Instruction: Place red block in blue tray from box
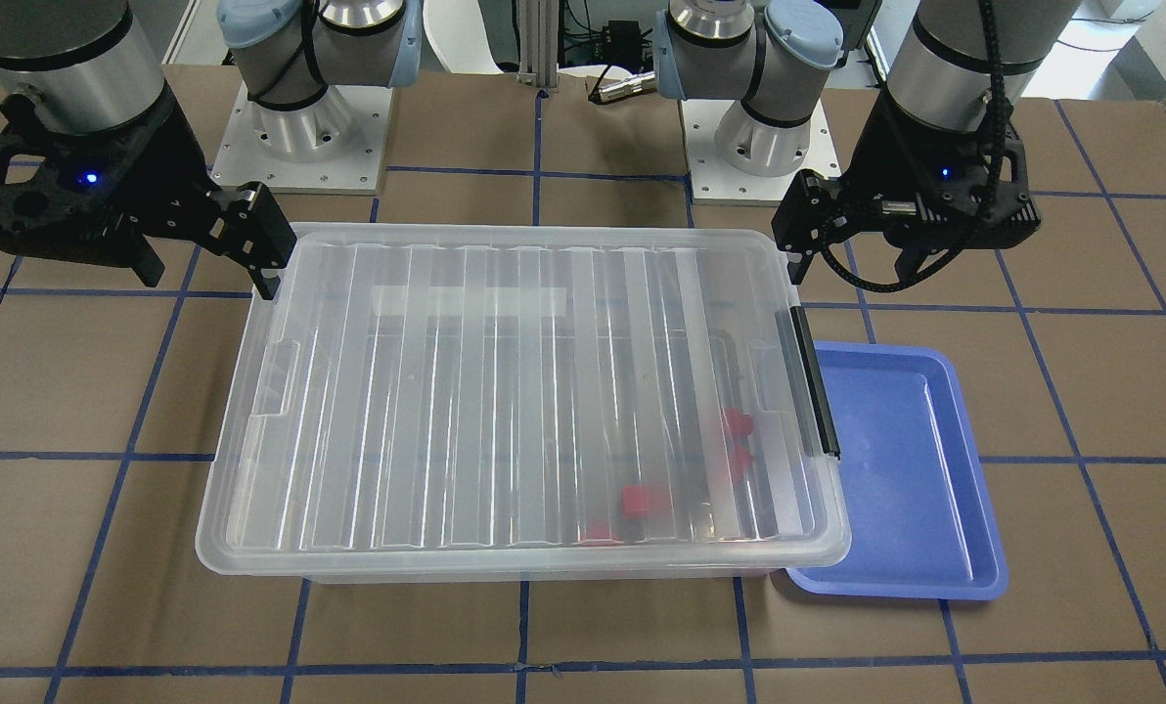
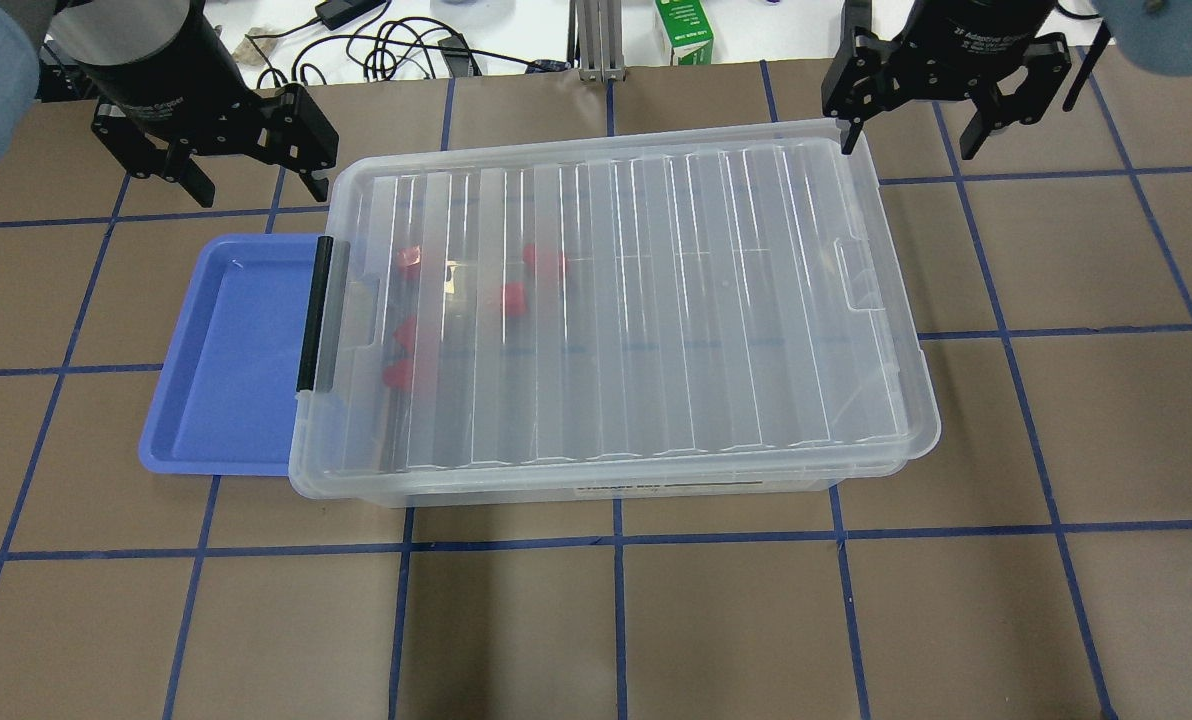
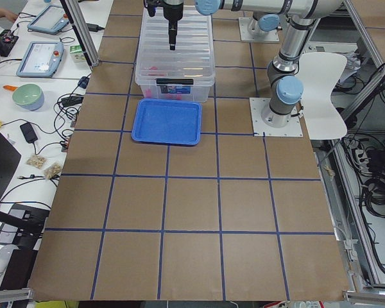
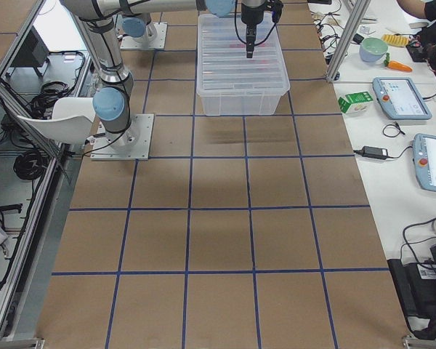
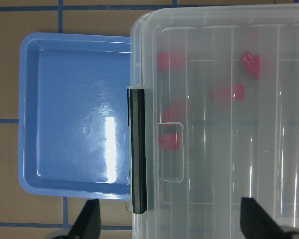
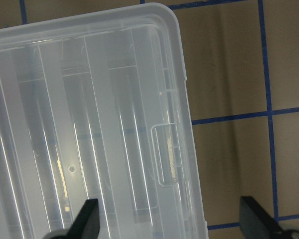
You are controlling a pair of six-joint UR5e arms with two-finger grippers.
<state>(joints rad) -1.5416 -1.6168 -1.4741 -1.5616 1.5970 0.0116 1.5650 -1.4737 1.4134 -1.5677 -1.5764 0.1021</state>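
Retrieving the red block [image 2: 512, 298]: lid on, nothing gripped yet.
The block lies with several like it inside the box [image 2: 606, 487], near the latch end, under the ribbed clear lid [image 2: 716, 300]. The blue tray [image 2: 226, 370] sits empty just beside that end, its edge at or under the box rim. Hazards: lifting the lid before the black latch bar [image 2: 314, 313] is released would likely drag the box and shove the tray. The glossy, flexible lid may slip or bow in a pinch. The small, hard, smooth blocks lie close, so a claw may nudge neighbours or catch one by its nub and twist it. Left claw [image 2: 256, 185] and right claw [image 2: 908, 142] hover open and empty at the box's far corners above the brown gridded tabletop [image 2: 656, 620].
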